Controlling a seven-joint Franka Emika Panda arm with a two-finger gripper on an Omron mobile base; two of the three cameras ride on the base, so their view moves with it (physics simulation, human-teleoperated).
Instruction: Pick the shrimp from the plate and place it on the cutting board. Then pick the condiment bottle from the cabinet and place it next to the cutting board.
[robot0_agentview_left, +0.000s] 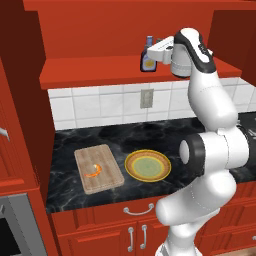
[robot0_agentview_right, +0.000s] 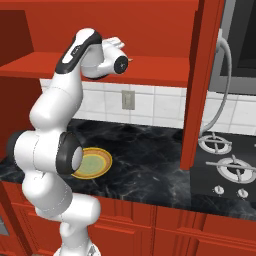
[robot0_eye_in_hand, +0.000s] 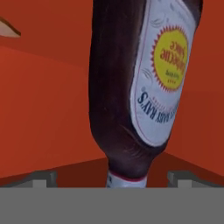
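A rendered home kitchen: red wooden cabinet (robot0_agentview_left: 125, 30) units above and red drawers (robot0_agentview_left: 135, 210) with silver handles below a dark marble bench (robot0_agentview_left: 150, 135). White wall tiles (robot0_agentview_left: 100, 107) carry a socket (robot0_agentview_left: 146, 98), and a gas hob (robot0_agentview_right: 227, 165) sits beside a cutting board (robot0_agentview_left: 98, 168) and plate (robot0_agentview_left: 147, 165).

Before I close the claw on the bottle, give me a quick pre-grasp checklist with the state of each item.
1. Shrimp lying on the cutting board: ok.
2. Plate without the shrimp: ok.
3. Condiment bottle standing upright on the cabinet shelf: ok.
4. Claw open: ok, one fingertip stands on each side of the bottle in the hand view.
5. Bottle centred between the fingertips: not yet, it sits nearer the right one.
6. Fingertips already touching the bottle: not yet.
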